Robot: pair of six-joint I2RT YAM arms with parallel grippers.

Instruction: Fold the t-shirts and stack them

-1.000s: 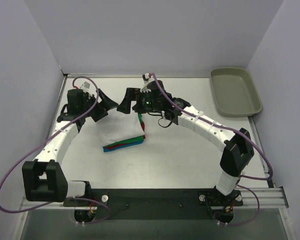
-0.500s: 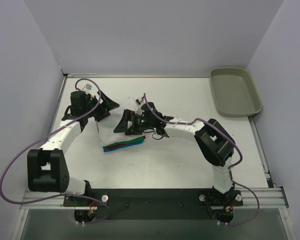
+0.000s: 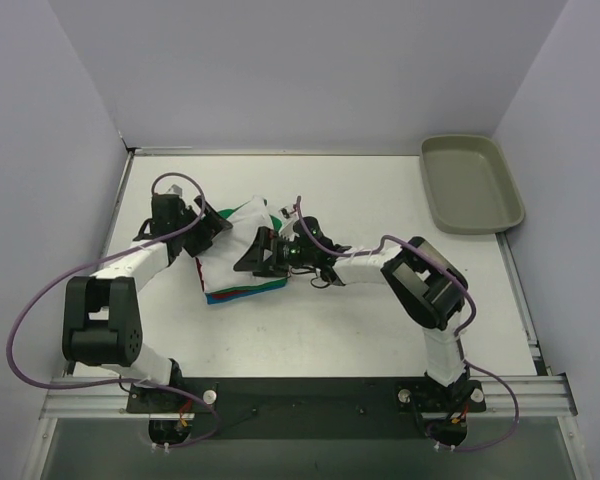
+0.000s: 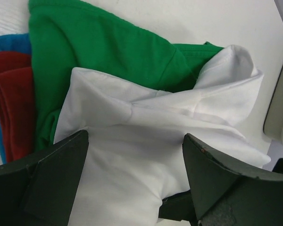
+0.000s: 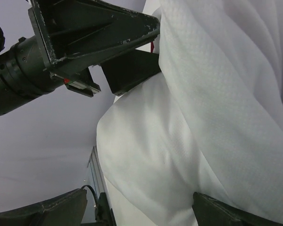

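One white t-shirt (image 4: 146,155), one green t-shirt (image 4: 99,47), one red t-shirt (image 4: 12,99), one blue t-shirt (image 4: 2,44), one tray (image 3: 470,185), one left gripper (image 4: 134,139), one right gripper (image 5: 139,197) counted.

The crumpled white cotton tee (image 4: 146,155) buries most of the folded green shirt (image 4: 108,47) beneath it. The folded red shirt (image 4: 12,103) and folded blue shirt (image 4: 4,44) run off the left edge. My left fingers (image 4: 42,188) and right fingers (image 5: 236,214) lose their bases at the bottom edge. The grey-beige plastic tray (image 4: 279,108) shows only a sliver.
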